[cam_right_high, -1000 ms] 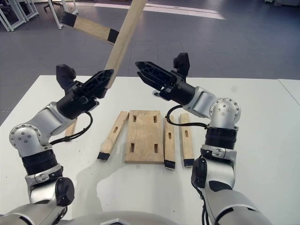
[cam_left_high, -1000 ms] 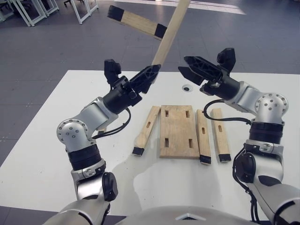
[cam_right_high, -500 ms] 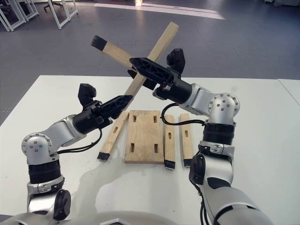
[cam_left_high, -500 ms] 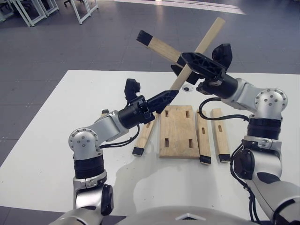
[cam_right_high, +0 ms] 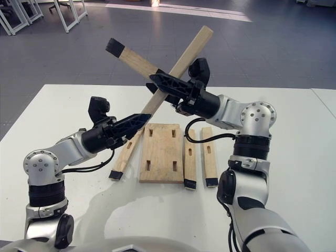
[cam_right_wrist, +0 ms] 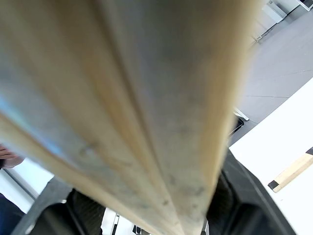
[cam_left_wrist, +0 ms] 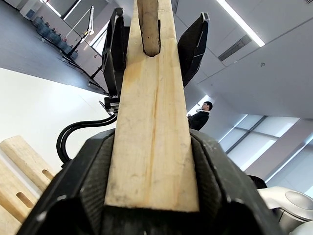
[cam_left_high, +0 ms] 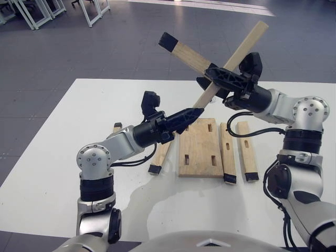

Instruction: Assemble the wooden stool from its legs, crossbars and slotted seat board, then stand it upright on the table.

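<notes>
From the head, my left tool is clamped on the low end of the long bar, which rises toward 1 o'clock above the tabletop. My right tool is closed on that bar where the black-capped crossbar meets it, pointing to 10 o'clock. The seat board lies flat below, with loose legs at its 3 o'clock and another leg at 9.

At my left wrist, the bar runs away between my pads.

At my right wrist, the bar's grain passes close by.

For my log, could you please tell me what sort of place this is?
Probably an indoor lab or workshop hall: a white table on a grey floor, white frames behind, strip lights overhead.
</notes>
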